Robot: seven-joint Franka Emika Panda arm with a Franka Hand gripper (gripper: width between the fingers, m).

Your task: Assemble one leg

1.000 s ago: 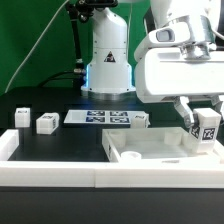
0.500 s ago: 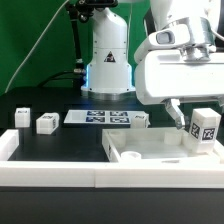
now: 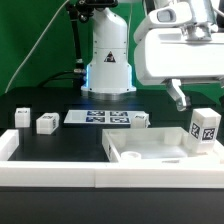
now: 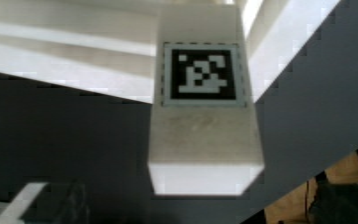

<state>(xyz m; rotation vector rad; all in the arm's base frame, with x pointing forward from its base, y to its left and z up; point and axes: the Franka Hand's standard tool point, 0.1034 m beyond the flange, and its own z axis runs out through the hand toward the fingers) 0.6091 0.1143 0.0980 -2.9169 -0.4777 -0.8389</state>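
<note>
Leg (image 3: 205, 127) stands upright at the exterior view's right end of the tray (image 3: 116, 146), long axis vertical, tag facing the exterior camera. Can't tell if it's seated in a tray corner or just resting on the rim.

Gripper (image 3: 196, 98) hangs above it, apart, no contact. Only one grey finger (image 3: 179, 96) shows, off to the exterior view's left of the leg top. Jaws read as spread, holding nothing.

Wrist view has the leg (image 4: 202, 120) dead centre with the tag side visible, but I judge it at a tilt to the gripper axis. A grip looks like a straight descent, one finger on each side of the vertical axis. Only one arm near the leg, so no choice of reach.

Counts:
- Leg-type blocks: four. This one, far-left block (image 3: 22, 116), next block (image 3: 45, 123) beside it, rear block (image 3: 140, 120) behind the tray.
- One tray.
- One marker board (image 3: 100, 118).
- Two arms.
</note>
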